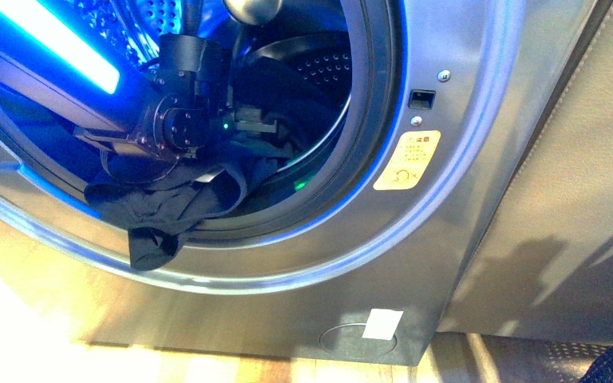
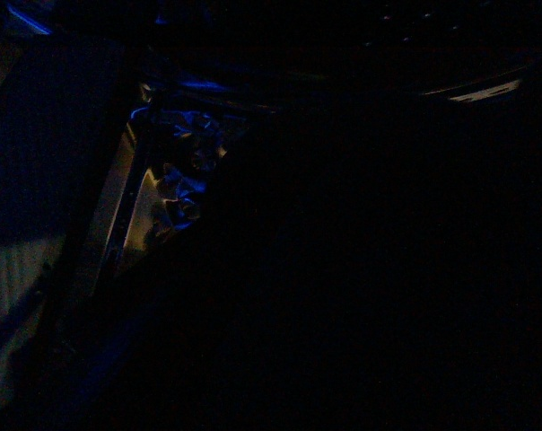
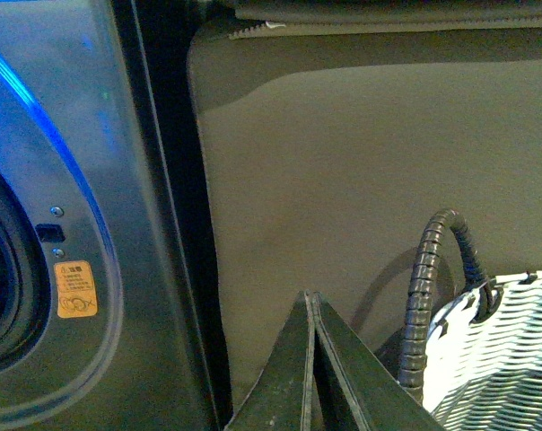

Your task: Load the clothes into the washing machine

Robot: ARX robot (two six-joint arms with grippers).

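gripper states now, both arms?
Left end effector: inside the washing machine, over the clothes; cannot tell.
Right end effector: closed, empty.

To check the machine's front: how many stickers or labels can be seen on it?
2. A yellow warning sticker beside the porthole's right rim, and a white label low on the washing machine. Others may be hidden.

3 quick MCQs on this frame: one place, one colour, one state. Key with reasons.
1. Where is the dark garment?
A. fully in the drum
B. draped over the porthole's lower rim
C. on the floor

2. Colour of the warning sticker beside the porthole?
A. yellow
B. red
C. green

3. State of the right claw?
A. wide open
B. shut, empty
C. shut on cloth

Key:
1 B: the garment hangs across the washer rim, part inside, part outside.
2 A: the sticker is yellow.
3 B: the right claw has its fingers pressed together with nothing between them.
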